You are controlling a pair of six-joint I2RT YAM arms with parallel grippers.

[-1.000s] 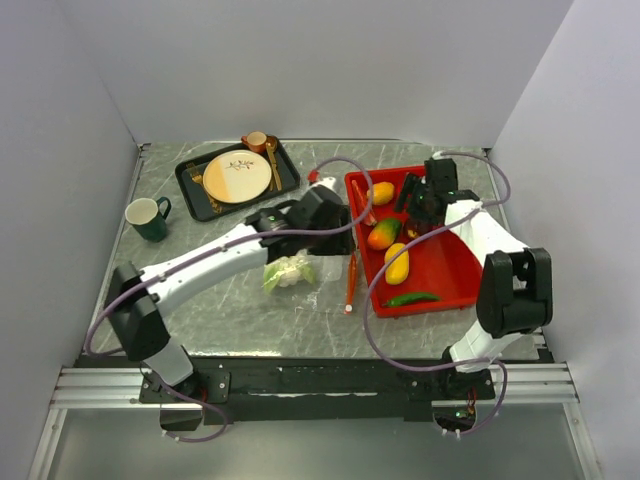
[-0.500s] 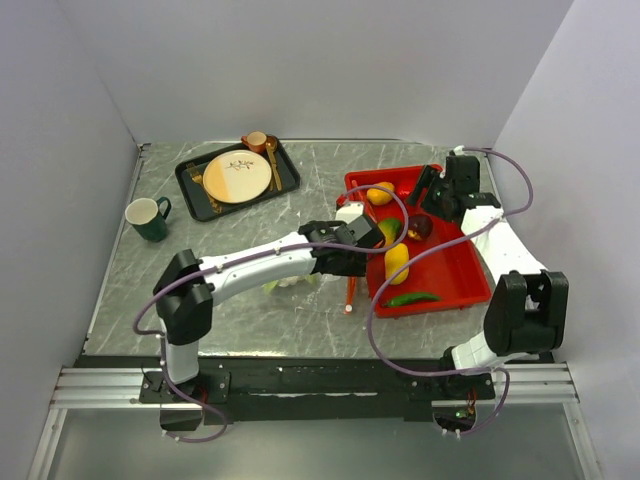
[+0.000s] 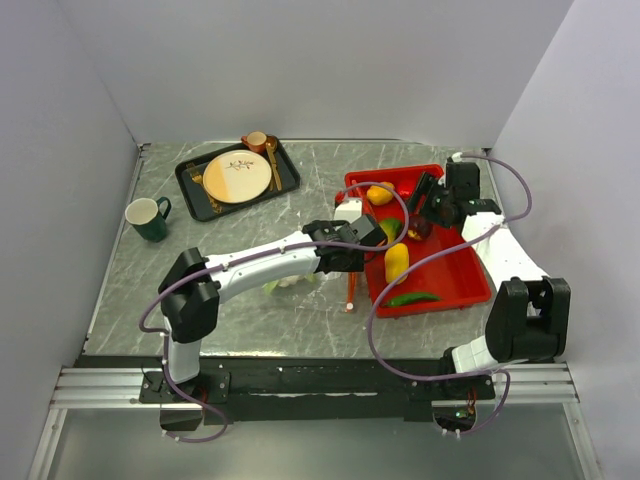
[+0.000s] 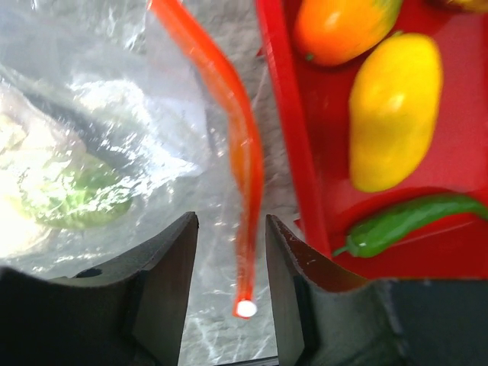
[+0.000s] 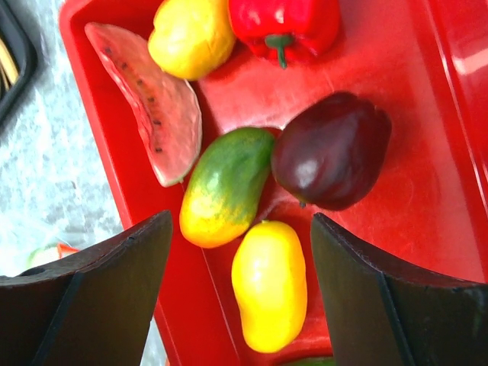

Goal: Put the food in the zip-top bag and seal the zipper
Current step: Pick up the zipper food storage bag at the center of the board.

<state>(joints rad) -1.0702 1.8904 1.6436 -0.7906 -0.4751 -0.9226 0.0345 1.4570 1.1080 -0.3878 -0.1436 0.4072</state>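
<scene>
The clear zip-top bag (image 4: 114,114) lies on the table left of the red tray (image 4: 293,137), with the white-green cauliflower (image 4: 61,191) inside it. Its orange-red zipper (image 4: 240,160) runs between the fingers of my left gripper (image 4: 231,229). Those jaws are half narrowed with a gap on each side, and the white slider (image 4: 245,308) sits low between them. My right gripper (image 5: 242,259) hangs wide open and empty over the tray. Below it lie the yellow mango (image 5: 269,282), red-green mango (image 5: 226,183), dark purple fruit (image 5: 332,152), red pepper (image 5: 284,23) and orange (image 5: 191,34). The green chili (image 4: 404,225) lies at the tray's near end.
A watermelon slice (image 5: 152,110) leans on the tray's left wall. A black tray (image 3: 195,190) at the back left carries a beige plate (image 3: 237,176), a small cup (image 3: 255,141) and a spoon. A dark green mug (image 3: 150,218) stands at the left edge.
My left arm moved down toward the bag's mouth beside the red tray, and its jaws narrowed around the zipper. The right gripper shifted slightly up and right over the tray.
</scene>
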